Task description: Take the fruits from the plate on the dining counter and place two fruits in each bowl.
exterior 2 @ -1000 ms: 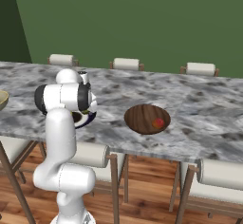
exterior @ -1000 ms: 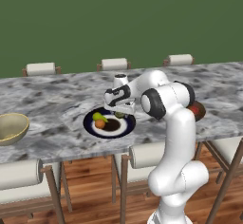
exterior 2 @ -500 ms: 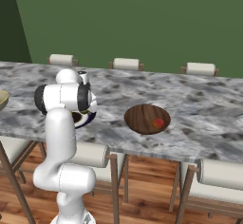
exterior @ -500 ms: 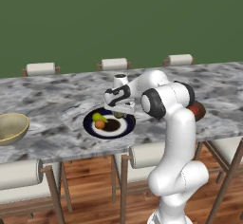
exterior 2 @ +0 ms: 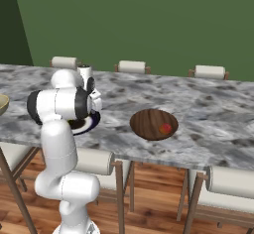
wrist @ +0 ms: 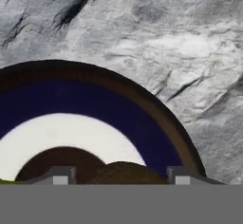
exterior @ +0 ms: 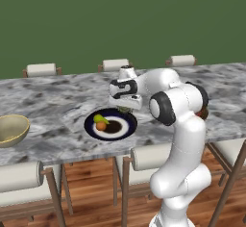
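The plate [exterior: 126,129] lies on the dining counter [exterior: 53,96] with a yellow-green fruit [exterior: 99,119] and an orange fruit [exterior: 101,126] on its left part. My gripper [exterior: 126,108] is closed around a fruit, pointing down over the plate's far right part. In the hand view an olive-brown fruit [wrist: 121,173] sits between the two fingertips [wrist: 59,175], gripped by both, above the plate [wrist: 118,114]. The tan bowl [exterior: 10,130] stands far left. To the right of the arm, the dark brown bowl [exterior 2: 151,123] holds one reddish-orange fruit [exterior 2: 165,128].
Stools with white cylindrical backrests [exterior: 41,69] line the far side of the counter, and more stools [exterior: 19,177] stand along the near side. My own arm hides most of the plate [exterior 2: 93,121] in the right base view.
The hand has shifted slightly over the plate's far right part. The olive-brown fruit has risen with the hand; the other fruits and the bowls stay where they were.
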